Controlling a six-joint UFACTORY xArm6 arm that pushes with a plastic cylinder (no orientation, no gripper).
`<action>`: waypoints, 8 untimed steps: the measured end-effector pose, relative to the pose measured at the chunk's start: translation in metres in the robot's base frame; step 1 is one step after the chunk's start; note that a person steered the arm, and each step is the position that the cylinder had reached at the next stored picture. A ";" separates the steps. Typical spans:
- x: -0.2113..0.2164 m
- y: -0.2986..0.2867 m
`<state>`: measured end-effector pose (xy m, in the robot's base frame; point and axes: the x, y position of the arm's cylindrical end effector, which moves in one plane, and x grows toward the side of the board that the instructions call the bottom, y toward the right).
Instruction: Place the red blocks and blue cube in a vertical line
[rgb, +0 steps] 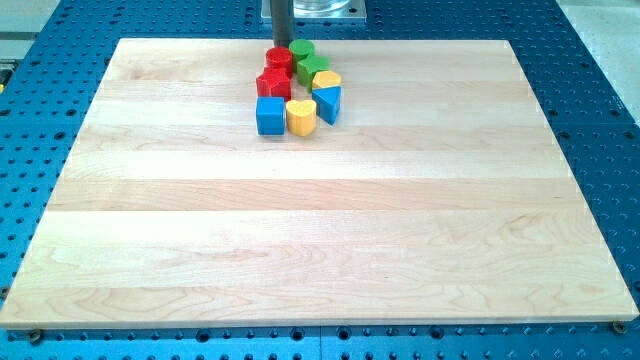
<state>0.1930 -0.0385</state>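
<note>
A red cylinder (278, 59) sits near the board's top edge, with a second red block (273, 83) right below it and touching. The blue cube (270, 115) lies just below that red block, so the three form a rough column. A blue triangular block (328, 103) lies to the right. My tip (281, 46) comes down from the view's top and ends just above the red cylinder, at its top edge.
Two green blocks (303, 50) (312, 68) sit right of the red cylinder. A yellow block (326, 79) and a yellow heart-shaped block (301, 116) lie in the same cluster. The wooden board (320, 250) rests on a blue perforated table.
</note>
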 end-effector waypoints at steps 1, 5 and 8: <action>-0.001 0.016; -0.001 0.081; -0.001 0.038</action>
